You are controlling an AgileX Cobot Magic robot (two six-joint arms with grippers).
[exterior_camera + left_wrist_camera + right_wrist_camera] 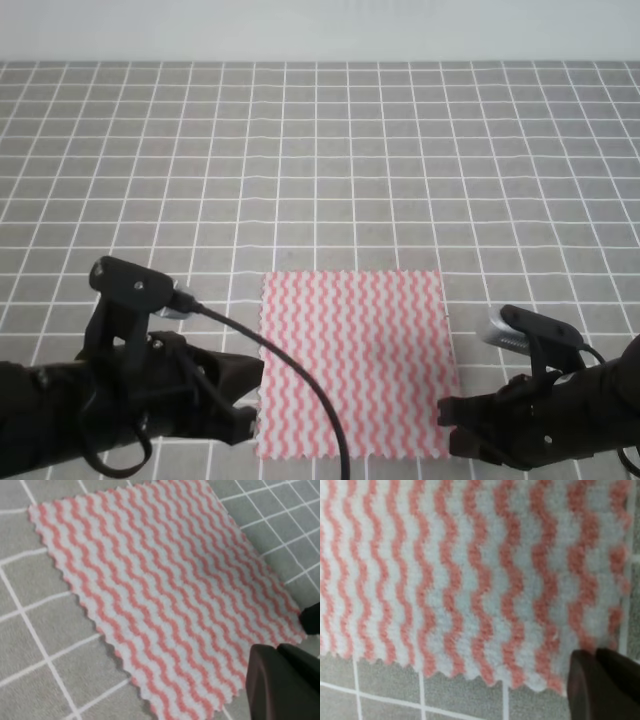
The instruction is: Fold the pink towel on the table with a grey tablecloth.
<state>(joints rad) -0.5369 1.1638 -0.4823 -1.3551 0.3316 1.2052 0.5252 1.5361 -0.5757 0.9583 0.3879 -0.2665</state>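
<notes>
The pink towel (pixel 352 365) lies flat and unfolded on the table with a grey tablecloth (pixel 320 150), near its front edge. My left gripper (pixel 250 398) sits low at the towel's left edge, close to the near-left corner, its two jaws spread apart and holding nothing. My right gripper (pixel 452 427) is at the near-right corner, jaws also apart. In the left wrist view the towel (pixel 165 590) takes up the middle of the frame, with one dark finger (pixel 280 680) at the bottom right. The right wrist view shows the towel's zigzag near edge (pixel 470 580) and one finger (pixel 605 687) just off its corner.
The gridded grey cloth (pixel 45 645) stretches far behind and to both sides of the towel, with nothing else on it. A pale wall (pixel 320 30) runs along the back. A black cable (pixel 300 380) from the left arm crosses the towel's near-left part.
</notes>
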